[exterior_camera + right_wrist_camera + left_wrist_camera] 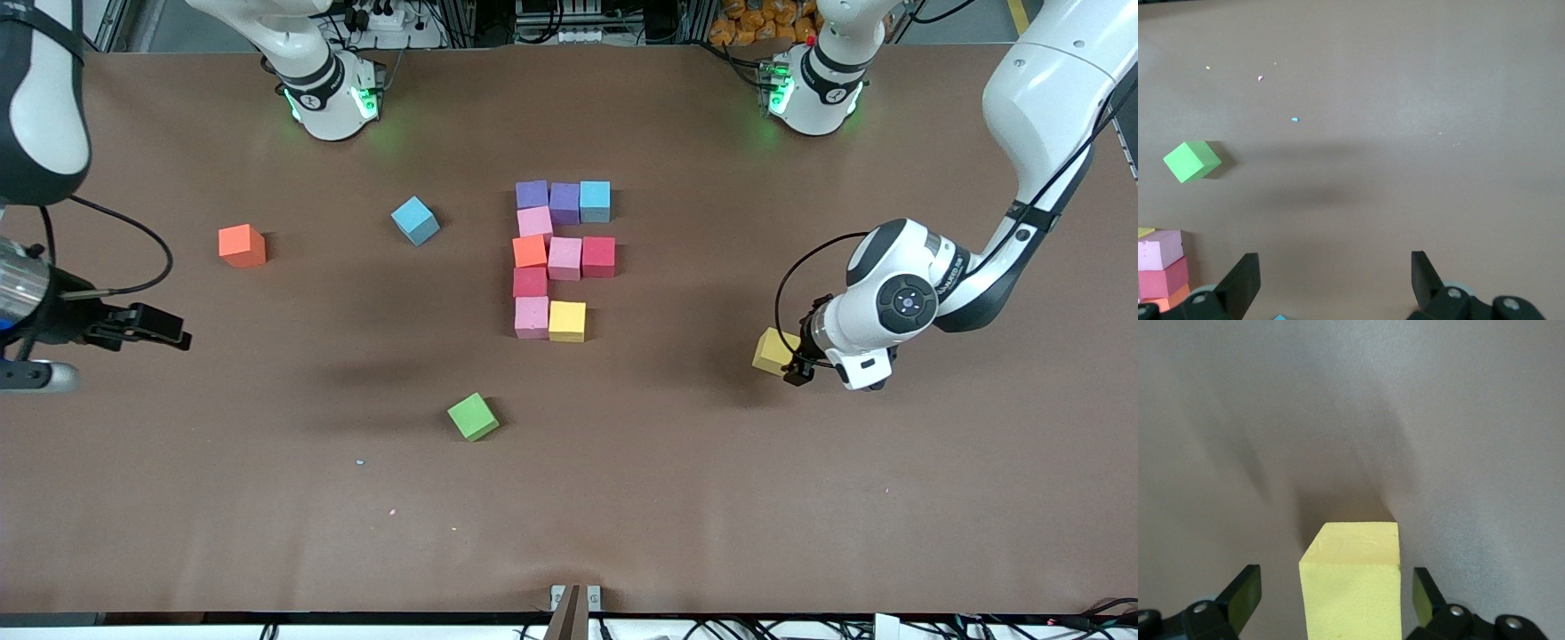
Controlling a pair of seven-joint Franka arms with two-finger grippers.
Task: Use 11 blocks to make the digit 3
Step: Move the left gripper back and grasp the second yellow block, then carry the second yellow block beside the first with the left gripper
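Left gripper low at loose yellow matte foam cube, fingers spread wide either side, not yet touching in left wrist view. Cube sits on brown table surface toward left arm's end, well apart from figure.

Step in hand, judged: pinch this cube, carry to figure. To do well: centre cube between pads, square fingers to flat faces, close gently since foam likely squashes; lift straight, set down flush beside yellow cube without nudging neighbours.

Right gripper waiting over right arm's end of table, fingers apart, nothing between.

Near to far: green foam cube tilted, alone, nearest camera, not part of task. Then figure: pink cube touching yellow cube as nearest bar, one short. Red cube, orange cube, pink cube running up column. Middle bar: pink cube, red cube. Farthest bar: purple cube, purple cube, light blue cube. Ten placed, one gap.

Loose strays: blue cube, rotated, and orange cube, toward right arm's end.

All cubes matte, soft-edged, equal size; table flat, dull, few tiny crumbs.
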